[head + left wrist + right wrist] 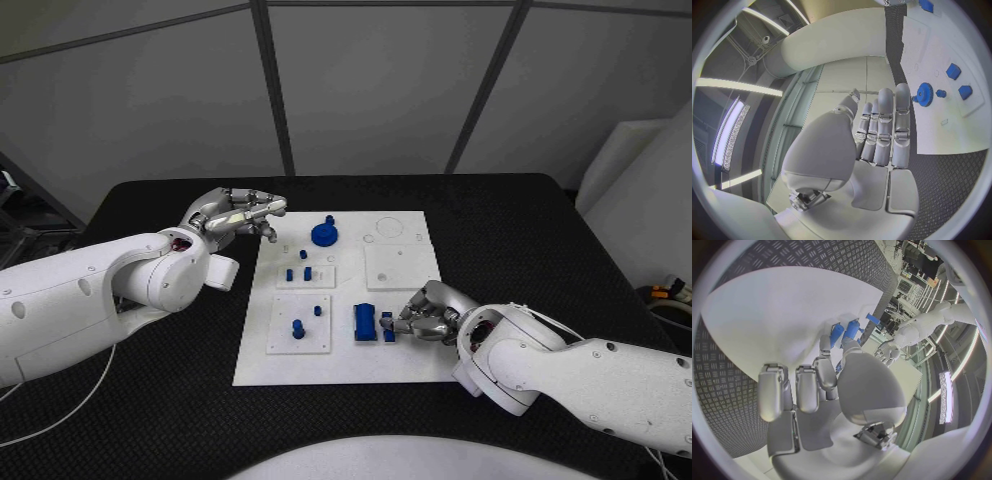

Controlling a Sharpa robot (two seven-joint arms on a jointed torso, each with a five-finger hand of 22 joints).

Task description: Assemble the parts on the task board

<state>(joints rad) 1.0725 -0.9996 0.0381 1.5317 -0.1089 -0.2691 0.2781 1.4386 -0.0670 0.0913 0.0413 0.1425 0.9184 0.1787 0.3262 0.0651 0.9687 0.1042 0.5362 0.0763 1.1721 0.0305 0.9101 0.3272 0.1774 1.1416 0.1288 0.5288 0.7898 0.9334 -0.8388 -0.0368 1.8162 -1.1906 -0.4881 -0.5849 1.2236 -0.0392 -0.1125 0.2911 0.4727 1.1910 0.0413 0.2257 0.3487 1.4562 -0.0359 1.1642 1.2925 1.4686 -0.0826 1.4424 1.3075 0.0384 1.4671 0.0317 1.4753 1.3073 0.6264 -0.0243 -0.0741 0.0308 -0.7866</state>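
Observation:
The white task board lies mid-table. On it are a blue gear at the far left, small blue pegs, a blue pin and a blue block. My right hand hovers over the board's near right, its thumb and a finger pinching a small blue part beside the block. The right wrist view shows that hand with the blue part at its fingertips. My left hand hovers off the board's far left corner and holds nothing. In the left wrist view its fingers lie straight, near the gear.
The black table surrounds the board, with bare mat on every side. Grey wall panels stand behind it. A white panel leans at the far right, with cables beside the table's right edge.

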